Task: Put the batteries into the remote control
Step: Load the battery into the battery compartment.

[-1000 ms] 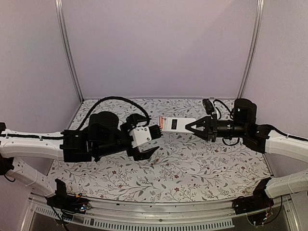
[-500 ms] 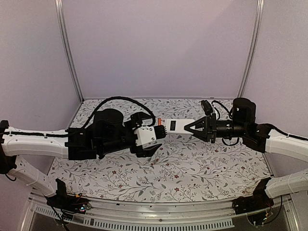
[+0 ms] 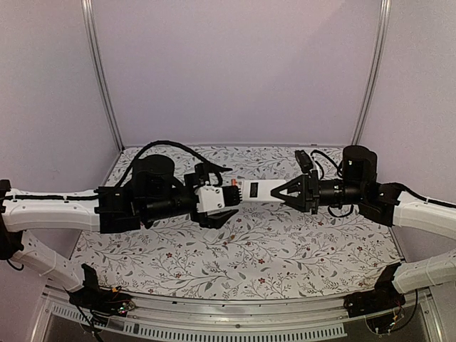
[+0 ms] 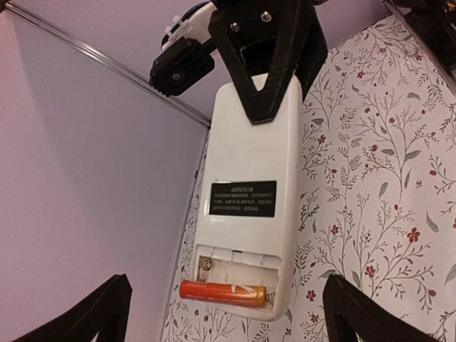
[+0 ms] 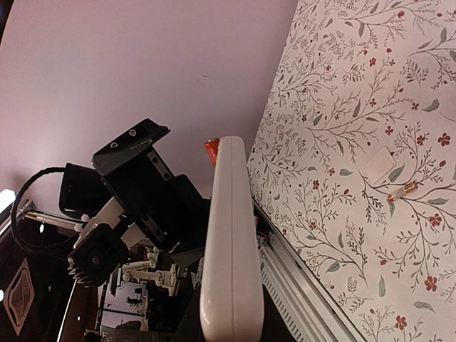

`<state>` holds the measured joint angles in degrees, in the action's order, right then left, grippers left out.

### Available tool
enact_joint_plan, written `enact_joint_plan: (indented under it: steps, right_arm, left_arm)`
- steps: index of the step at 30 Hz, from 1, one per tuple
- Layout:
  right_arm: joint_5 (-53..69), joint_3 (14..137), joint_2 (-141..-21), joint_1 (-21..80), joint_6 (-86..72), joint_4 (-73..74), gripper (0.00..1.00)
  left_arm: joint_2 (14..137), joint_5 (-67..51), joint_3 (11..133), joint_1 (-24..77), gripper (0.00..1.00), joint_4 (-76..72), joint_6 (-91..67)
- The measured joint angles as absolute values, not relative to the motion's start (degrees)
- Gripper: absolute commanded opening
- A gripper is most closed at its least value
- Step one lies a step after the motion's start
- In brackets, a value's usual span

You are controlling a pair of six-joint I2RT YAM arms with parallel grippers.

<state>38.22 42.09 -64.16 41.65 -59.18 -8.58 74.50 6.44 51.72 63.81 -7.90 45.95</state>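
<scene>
Above worktop [image 5: 342,107], right gripper [image 3: 281,190] pinches remote [image 3: 260,189], open back toward left gripper [image 3: 229,192] so I can load. Left gripper spread wide, empty. First battery [image 4: 222,293] in bay; second battery [image 5: 402,191] lies below.

- White remote control [image 4: 249,142], black label with pale print across its middle.
- Orange-red battery [image 4: 222,292], lower centre of the left wrist frame.
- Black fingers [image 4: 267,71], top of that frame.
- White tabletop [image 4: 385,178], grey leafy sprigs and small red flowers all over.
- White cover plate [image 5: 380,164] and orange loose battery [image 5: 404,190], right side of the right wrist frame.
- Pale lilac wall [image 3: 235,71].
</scene>
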Motion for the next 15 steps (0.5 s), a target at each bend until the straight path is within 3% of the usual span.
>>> enact_joint_plan:
  steps: [15]
  right_arm:
    - [37.7, 42.7, -64.1, 42.7, -59.1, -7.5, 0.0]
  left_arm:
    - [75.4, 1.6, 51.7, 62.3, 0.82, -7.6, 51.0]
